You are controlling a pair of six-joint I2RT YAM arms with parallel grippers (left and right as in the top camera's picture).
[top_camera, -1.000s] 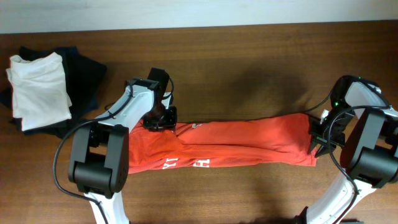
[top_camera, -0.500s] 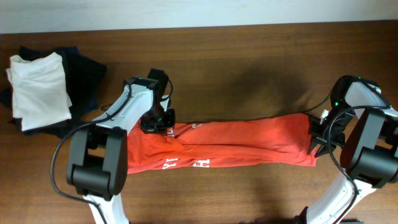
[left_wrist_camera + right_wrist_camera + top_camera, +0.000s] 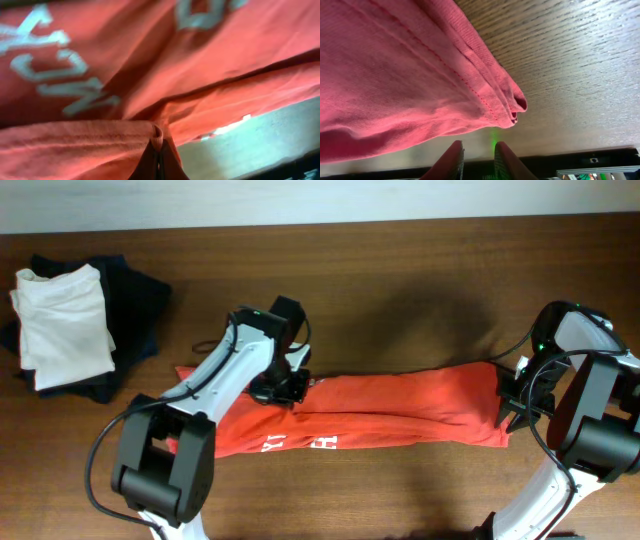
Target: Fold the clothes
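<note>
Across the middle of the tabletop (image 3: 400,280) we see the orange-red T-shirt (image 3: 410,408) lying as a long, bunched band that runs from beside our left arm to our right arm. White lettering shows along its near edge toward the left.

Our left gripper (image 3: 287,387) sits on the shirt's far edge, left of the middle. From the left wrist, its fingers (image 3: 146,166) are pressed fully together, with a small ridge of orange cloth pinched at their tips. More of the shirt and its white print spreads beyond them.

Our right gripper (image 3: 512,406) is at the shirt's right end. From the right wrist, its fingers (image 3: 451,161) stand a narrow way apart with nothing visible between them. The folded, stitched corner of the shirt lies on the wood just beyond the tips; we cannot tell whether they touch it.

At the far left corner, well apart from the shirt, a white folded garment (image 3: 65,325) rests on dark folded garments (image 3: 138,300).
</note>
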